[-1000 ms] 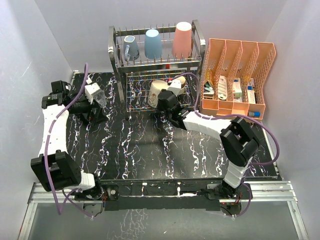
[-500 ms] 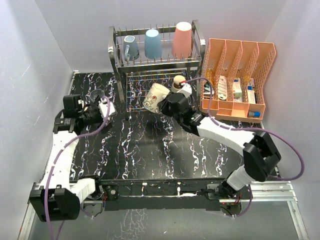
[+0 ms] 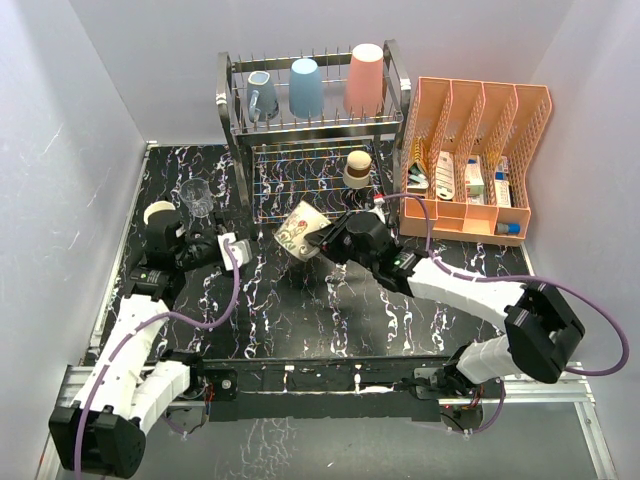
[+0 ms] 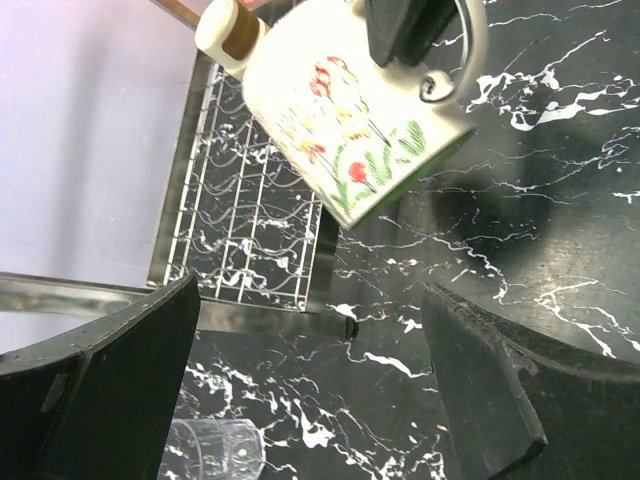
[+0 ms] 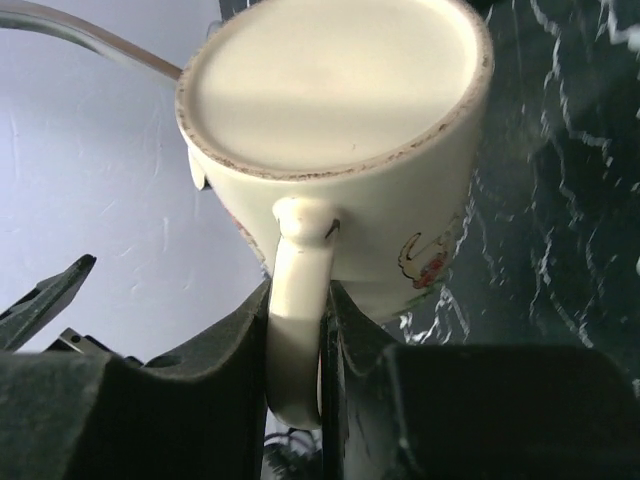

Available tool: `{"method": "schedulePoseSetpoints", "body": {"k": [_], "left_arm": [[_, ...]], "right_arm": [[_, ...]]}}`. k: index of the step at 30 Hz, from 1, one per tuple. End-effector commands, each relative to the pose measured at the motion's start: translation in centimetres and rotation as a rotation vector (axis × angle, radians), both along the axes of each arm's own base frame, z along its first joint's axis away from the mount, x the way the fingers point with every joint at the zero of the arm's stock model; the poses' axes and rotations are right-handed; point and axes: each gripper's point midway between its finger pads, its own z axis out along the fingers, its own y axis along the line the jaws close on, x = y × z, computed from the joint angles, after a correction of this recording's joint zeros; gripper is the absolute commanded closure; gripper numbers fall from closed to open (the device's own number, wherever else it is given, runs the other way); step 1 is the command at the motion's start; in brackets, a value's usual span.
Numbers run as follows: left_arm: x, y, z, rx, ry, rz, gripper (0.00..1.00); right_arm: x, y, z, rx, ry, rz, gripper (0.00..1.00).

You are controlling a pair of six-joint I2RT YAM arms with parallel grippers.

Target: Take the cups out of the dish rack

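Cream ceramic mug with painted red flowers and green leaves (image 3: 300,232) has come out of the shiny two-tier wire dish rack (image 3: 240,130). A second ago it sat in the lower tier; now it hangs tilted over the black white-veined marble tabletop (image 3: 300,320), just in front of the rack, at the middle of the overhead view.

My right gripper (image 3: 326,238) is clenched on its looped handle. The dark fingers (image 5: 235,340) pinch the handle from both sides, and the mug's flat pale base faces my wrist camera.

My left gripper (image 3: 228,244) has moved sideways from the upper left, away from the small clear glass (image 3: 197,197), which stands free on the tabletop there. Its jaws are spread wide around nothing and point toward the mug.

Further out, a brown cup with a cream base (image 3: 356,168) sits in the lower tier. On the top tier are a grey-blue handled mug (image 3: 262,95), a light-blue tumbler (image 3: 306,86) and a salmon-pink tumbler (image 3: 365,78), both tumblers base up. An orange slotted plastic organiser (image 3: 480,110) stands to the right of the rack.
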Motion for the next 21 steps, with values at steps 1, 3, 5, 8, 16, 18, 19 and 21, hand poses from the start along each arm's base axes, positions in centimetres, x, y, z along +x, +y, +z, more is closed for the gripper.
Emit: {"method": "schedulePoseSetpoints", "body": {"k": [1, 3, 5, 8, 16, 18, 19, 21], "left_arm": [[-0.7, -1.0, 1.0, -0.007, -0.131, -0.060, 0.10], [-1.1, -1.2, 0.5, -0.002, -0.145, -0.070, 0.10], [-1.7, -1.4, -0.3, 0.014, -0.151, -0.090, 0.10], [-2.4, -1.4, -1.4, 0.026, -0.158, -0.103, 0.10], [-6.1, -1.6, -2.9, -0.068, -0.087, -0.082, 0.10], [-6.4, -1.4, -2.5, -0.111, -0.068, -0.050, 0.10], [-6.4, -1.3, -2.1, -0.139, -0.061, -0.027, 0.10], [-6.2, -1.1, -1.5, -0.182, -0.040, 0.017, 0.10]], "right_arm": [[-1.5, 2.2, 11.7, 0.469, -0.112, 0.056, 0.92], [-2.3, 2.6, 11.8, 0.523, -0.086, 0.078, 0.92], [-3.0, 3.0, 11.9, 0.562, -0.066, 0.096, 0.92], [-3.9, 3.7, 12.1, 0.584, -0.048, 0.113, 0.92], [-4.6, 5.5, 13.0, 0.638, -0.027, 0.130, 0.92], [-4.4, 6.0, 13.7, 0.670, -0.025, 0.116, 0.92], [-4.0, 6.3, 13.8, 0.680, -0.026, 0.106, 0.92], [-3.5, 6.8, 14.8, 0.704, -0.032, 0.089, 0.92]]}}
